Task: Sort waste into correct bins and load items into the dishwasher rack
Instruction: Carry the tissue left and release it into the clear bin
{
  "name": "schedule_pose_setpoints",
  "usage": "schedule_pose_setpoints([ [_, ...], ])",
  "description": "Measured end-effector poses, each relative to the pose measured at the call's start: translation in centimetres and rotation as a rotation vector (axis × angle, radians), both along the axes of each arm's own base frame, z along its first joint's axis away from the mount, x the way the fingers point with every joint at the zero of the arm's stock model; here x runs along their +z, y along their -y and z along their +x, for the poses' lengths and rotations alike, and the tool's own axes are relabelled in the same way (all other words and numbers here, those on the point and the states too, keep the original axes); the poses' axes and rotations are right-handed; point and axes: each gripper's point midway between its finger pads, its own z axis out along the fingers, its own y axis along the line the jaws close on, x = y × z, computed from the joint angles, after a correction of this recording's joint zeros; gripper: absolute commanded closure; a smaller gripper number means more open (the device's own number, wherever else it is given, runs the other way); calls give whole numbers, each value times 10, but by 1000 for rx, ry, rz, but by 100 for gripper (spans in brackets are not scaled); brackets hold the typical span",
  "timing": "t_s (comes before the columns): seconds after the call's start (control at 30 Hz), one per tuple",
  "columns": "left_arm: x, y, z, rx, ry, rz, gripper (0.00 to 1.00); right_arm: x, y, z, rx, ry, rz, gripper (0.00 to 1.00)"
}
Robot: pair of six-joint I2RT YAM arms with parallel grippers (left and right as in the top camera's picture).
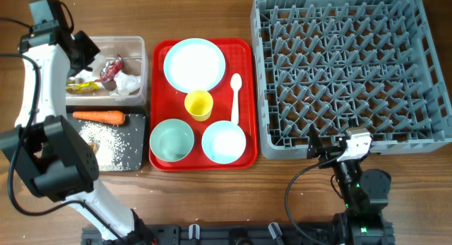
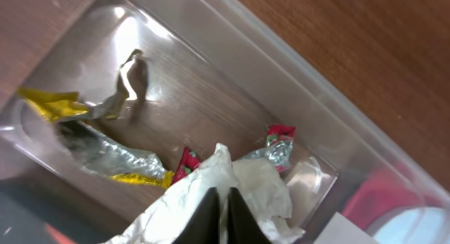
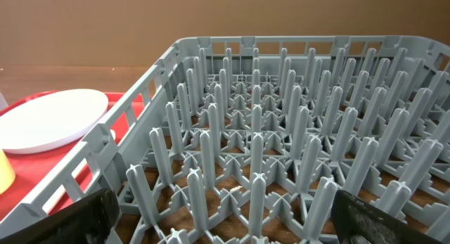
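1. The red tray point(image 1: 250, 97) lies mid-table and carries the dishes. The plate point(image 1: 194, 64) sits at its far end, the cup point(image 1: 198, 104) near its middle, and the spoon point(image 1: 235, 97) along its right side. The left bowl point(image 1: 171, 140) and right bowl point(image 1: 224, 142) stand side by side at its near end.
2. The tub point(image 1: 143, 68) stands just left of the red tray's far half. It holds red-white wrappers point(image 2: 278, 142), a yellow scrap point(image 2: 49, 103) and the tissue point(image 2: 246, 184).
3. The black tray point(image 1: 134, 157) lies just left of the red tray's near half. The carrot point(image 1: 99, 117) lies along its far edge and the rice point(image 1: 106, 139) is spread over its floor.
4. The left gripper point(image 2: 223, 202) hangs over the tub, on the side away from the red tray. Its jaws are drawn close, with only a thin slit between them. The tissue sits right at the tips (whether any of it is pinched, I cannot tell).
5. The rack point(image 1: 353, 68) stands just right of the red tray, its pegs upright.
6. The right gripper point(image 3: 221, 202) sits right of the red tray's near corner, by the rack's near wall. Its jaws are spread wide and hold nothing. Its wrist view looks across the pegs, with the plate off to the left.
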Motion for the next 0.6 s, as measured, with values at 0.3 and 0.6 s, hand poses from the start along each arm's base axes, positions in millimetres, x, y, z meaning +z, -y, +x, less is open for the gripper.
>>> schedule_pose_setpoints([
  [0.3, -3, 20, 14, -164, 45, -41, 85, 0, 0, 0, 0, 0, 0, 0],
  [0.6, -6, 26, 10, -207, 16, -27, 84, 0, 0, 0, 0, 0, 0, 0],
])
